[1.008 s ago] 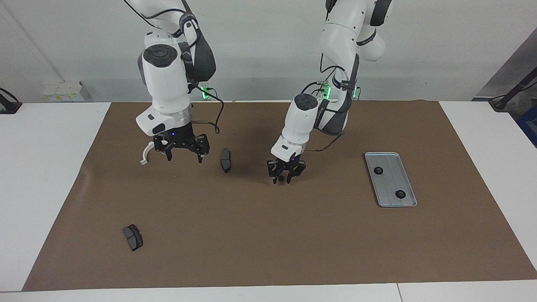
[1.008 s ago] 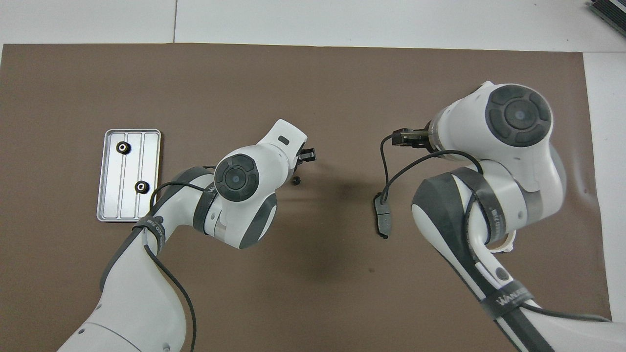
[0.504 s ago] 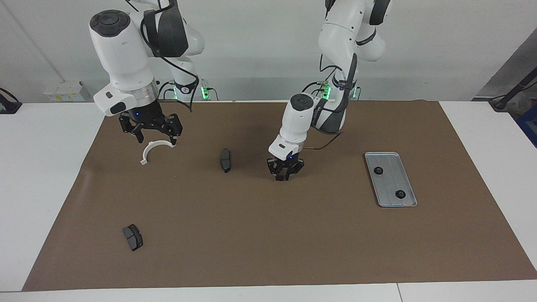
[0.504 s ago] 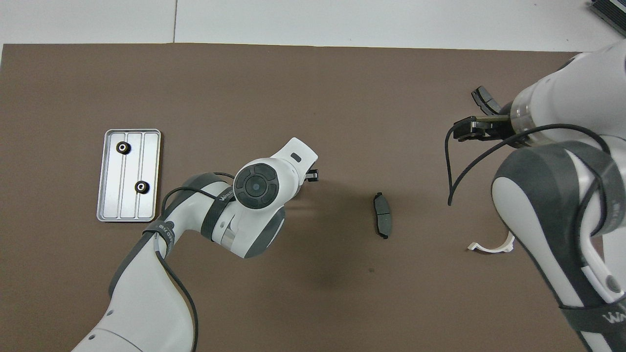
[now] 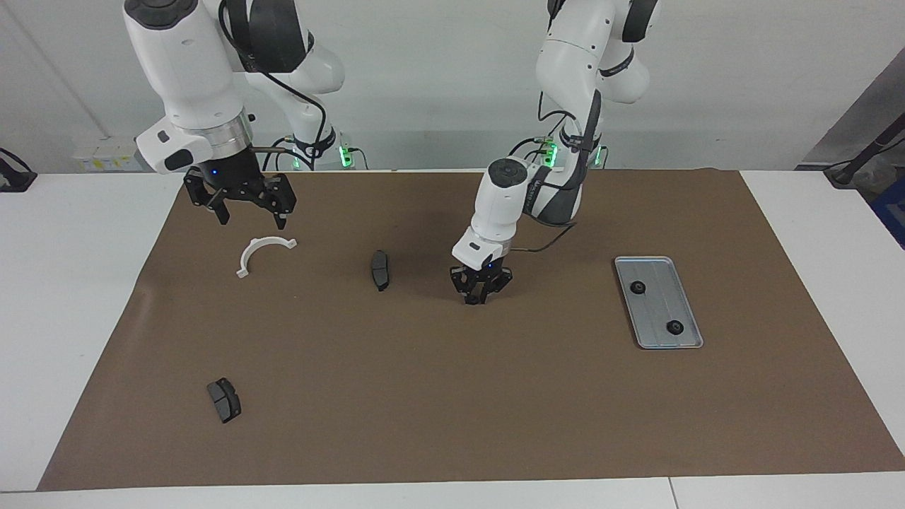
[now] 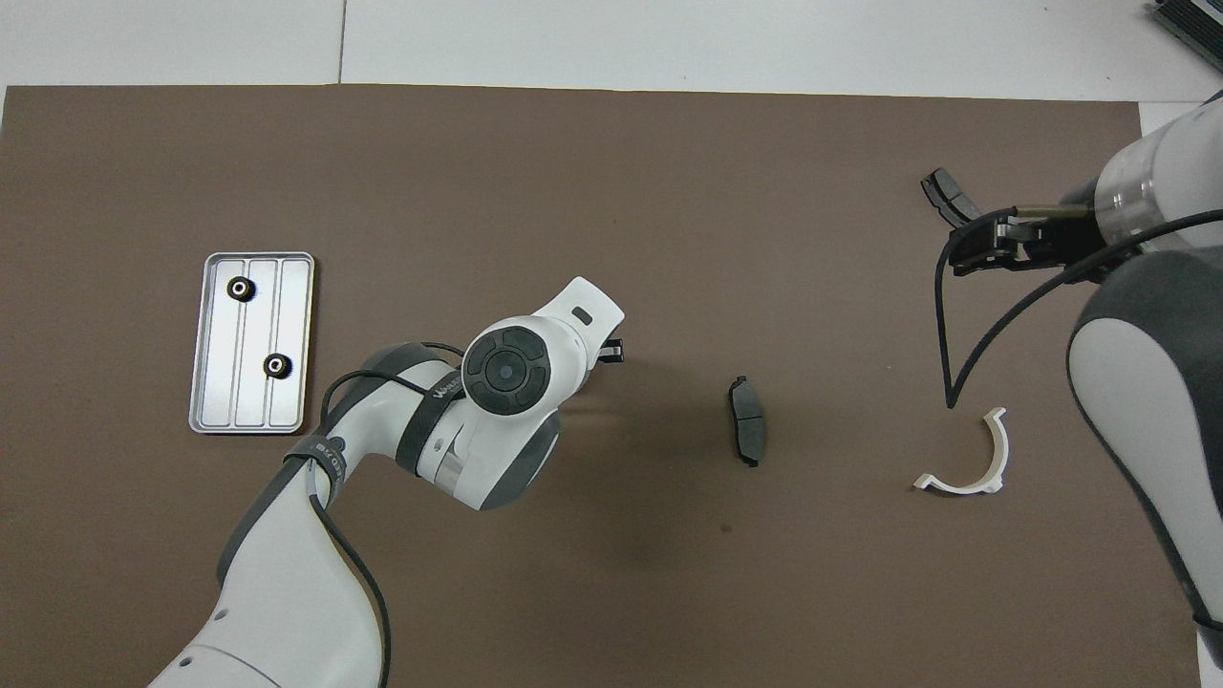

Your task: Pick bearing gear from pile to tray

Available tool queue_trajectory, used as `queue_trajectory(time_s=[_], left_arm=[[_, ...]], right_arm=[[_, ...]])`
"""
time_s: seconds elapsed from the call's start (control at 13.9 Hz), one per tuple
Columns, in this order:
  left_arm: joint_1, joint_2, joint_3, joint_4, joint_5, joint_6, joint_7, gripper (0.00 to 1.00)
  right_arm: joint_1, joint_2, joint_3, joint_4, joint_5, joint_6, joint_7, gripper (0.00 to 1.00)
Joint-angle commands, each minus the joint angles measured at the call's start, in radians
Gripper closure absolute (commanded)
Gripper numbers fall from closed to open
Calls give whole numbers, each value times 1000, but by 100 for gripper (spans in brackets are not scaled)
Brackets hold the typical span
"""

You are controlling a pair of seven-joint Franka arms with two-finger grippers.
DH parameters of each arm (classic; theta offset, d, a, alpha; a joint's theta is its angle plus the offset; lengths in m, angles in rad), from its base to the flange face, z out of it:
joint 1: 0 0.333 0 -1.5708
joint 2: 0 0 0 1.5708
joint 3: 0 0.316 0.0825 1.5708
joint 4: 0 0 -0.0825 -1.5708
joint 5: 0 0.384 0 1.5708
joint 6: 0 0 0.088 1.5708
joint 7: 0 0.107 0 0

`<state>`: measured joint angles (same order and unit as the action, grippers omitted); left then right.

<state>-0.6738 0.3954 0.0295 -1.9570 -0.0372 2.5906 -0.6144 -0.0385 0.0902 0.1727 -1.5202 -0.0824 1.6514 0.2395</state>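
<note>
My left gripper (image 5: 480,300) sat low on mat, fingertips drawn together; ring between them unseen. Advice: lift straight, then toward tray (image 5: 689,343). Right gripper (image 5: 248,215) spread, waiting.

Facing view: high, across the table, toward the robots. Overhead: steeply down. Both sharing the brown mat (image 5: 452,396) and tray (image 6: 215,420).

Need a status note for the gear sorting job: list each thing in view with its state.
left tool: down at the mat, fingers drawn together; anything gripped is hidden
right tool: open, empty, raised above the white bracket
tray: flat on the mat, holding two gears
gears: lying in the tray, apart
white bracket: loose on the mat
brake pads: loose on the mat, far apart
</note>
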Motion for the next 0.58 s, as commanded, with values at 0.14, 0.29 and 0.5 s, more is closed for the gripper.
queue_trajectory(time_s=[0.14, 0.29, 0.5], left_arm=[[-16, -20, 17, -28, 20, -4, 2, 70], [-16, -15, 17, -28, 20, 0, 2, 75], [-16, -15, 17, -28, 20, 0, 2, 80]], right_arm=[[-15, 6, 10, 23, 24, -39, -40, 0], [-26, -7, 2, 21, 44, -39, -84, 0], [2, -46, -42, 8, 59, -64, -95, 0]])
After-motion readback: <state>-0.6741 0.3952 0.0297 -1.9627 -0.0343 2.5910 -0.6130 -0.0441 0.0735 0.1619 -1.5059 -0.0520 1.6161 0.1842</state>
